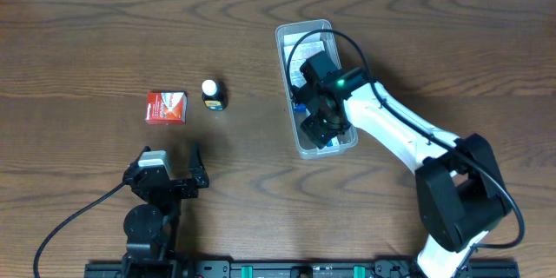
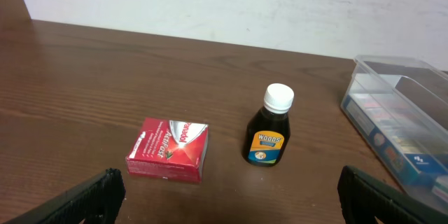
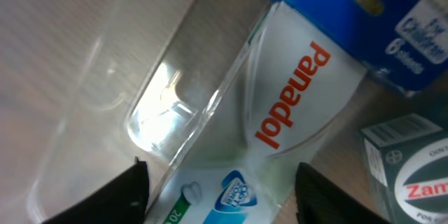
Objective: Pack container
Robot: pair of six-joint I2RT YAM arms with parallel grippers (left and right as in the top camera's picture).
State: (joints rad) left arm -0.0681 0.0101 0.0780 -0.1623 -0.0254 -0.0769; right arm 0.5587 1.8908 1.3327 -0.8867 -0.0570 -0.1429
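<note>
**Container part-filled; both claws released**

Overhead. The container [image 1: 284,61] lies right of the table [image 1: 87,35] centre, nearer the far edge, with its long axis running far to near. The right claw [image 1: 318,125] is down inside its near half, and the arm hides most of the contents. The red box [image 1: 165,107] and bottle [image 1: 213,95] sit left of centre, just beside each other and well apart from the container. The left claw [image 1: 171,158] hovers toward the near edge, on the near side of the red box.

Left wrist. Only this view shows the container's long side wall, with boxes visible through it. The bottle stands upright with a white cap. The left fingers [image 2: 91,196] are spread wide and hold nothing.

Right wrist. Only this view shows the inside close up. A white box [image 3: 301,105] lies flat with a blue box [image 3: 378,14] beside it. A clear rounded corner crosses the frame; I take it for the container's. The right fingers [image 3: 133,192] are spread with nothing pinched between them: released.

Handling (judgement). The plastic is thin and clear, so the container is likely light and slick, with walls that flex under a squeeze. The contents add a little weight. The best hold is the rim of a long wall near mid-length, so it does not tip. It is not fragile, but may slide on the table if pushed.
</note>
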